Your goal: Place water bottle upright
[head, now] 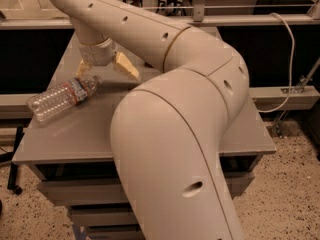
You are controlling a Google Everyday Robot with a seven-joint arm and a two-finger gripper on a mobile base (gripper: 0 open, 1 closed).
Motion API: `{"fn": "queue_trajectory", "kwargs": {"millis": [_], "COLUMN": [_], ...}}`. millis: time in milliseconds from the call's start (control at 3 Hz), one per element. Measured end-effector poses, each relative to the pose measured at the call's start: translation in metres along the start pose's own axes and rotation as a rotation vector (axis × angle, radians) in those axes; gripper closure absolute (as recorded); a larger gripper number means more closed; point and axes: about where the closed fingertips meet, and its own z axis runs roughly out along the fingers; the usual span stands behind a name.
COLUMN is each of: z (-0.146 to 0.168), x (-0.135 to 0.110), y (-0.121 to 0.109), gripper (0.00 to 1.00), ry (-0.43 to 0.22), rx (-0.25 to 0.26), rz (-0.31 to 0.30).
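The gripper (106,72) is hovering low over the table (250,129), its fingers (126,65) spread wide and gripping nothing. The bottle (62,96) is lying on its side just beside it, cap end nearest the gripper, base pointing away.

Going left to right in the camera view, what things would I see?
First the water bottle lying on its side, then the open gripper by its cap, the robot arm, the white cable.
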Motion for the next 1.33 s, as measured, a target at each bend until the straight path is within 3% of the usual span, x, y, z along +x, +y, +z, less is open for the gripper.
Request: {"fn": "queue_trajectory", "kwargs": {"millis": [333, 667, 1000, 1333], "z": [0.002, -0.001, -0.015, -0.015], "x": [-0.019, -0.035, -0.041, -0.041], "y": [-0.006, -0.012, -0.028, -0.029], "gripper": [0.00, 0.00, 0.00, 0.00], "ry": [0.000, 0.014, 0.072, 0.074], "rx": [-0.015, 0.007, 0.088, 0.087], "rz": [0.022, 0.071, 0.154, 0.155]}}
